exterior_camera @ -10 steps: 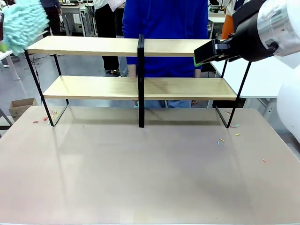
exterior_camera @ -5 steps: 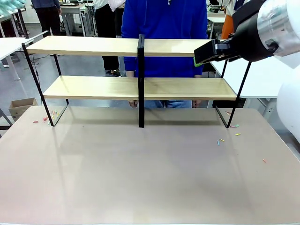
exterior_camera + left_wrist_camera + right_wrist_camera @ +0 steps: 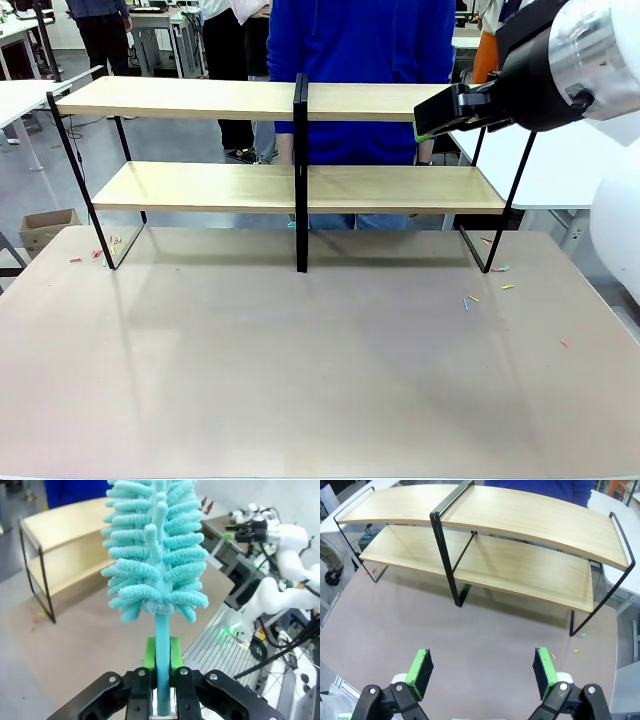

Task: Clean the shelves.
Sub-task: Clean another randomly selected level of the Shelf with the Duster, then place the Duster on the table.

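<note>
Ahead of our right gripper (image 3: 430,115) stand the shelves (image 3: 200,98); below the teal duster (image 3: 155,555), gripped by its handle in our left gripper (image 3: 159,677), they lie well apart; we should sweep lightly end to end; our right jaws gape wide, empty.

The front camera faced the shelves (image 3: 300,190) across the worktop (image 3: 300,370); the right wrist camera looked down on them from closer in.

The shelves (image 3: 298,190) stand at the far edge of the tabletop (image 3: 300,370), a person (image 3: 355,70) directly behind them at twelve o'clock; a cardboard box (image 3: 45,228) sits on the floor toward ten o'clock.
</note>
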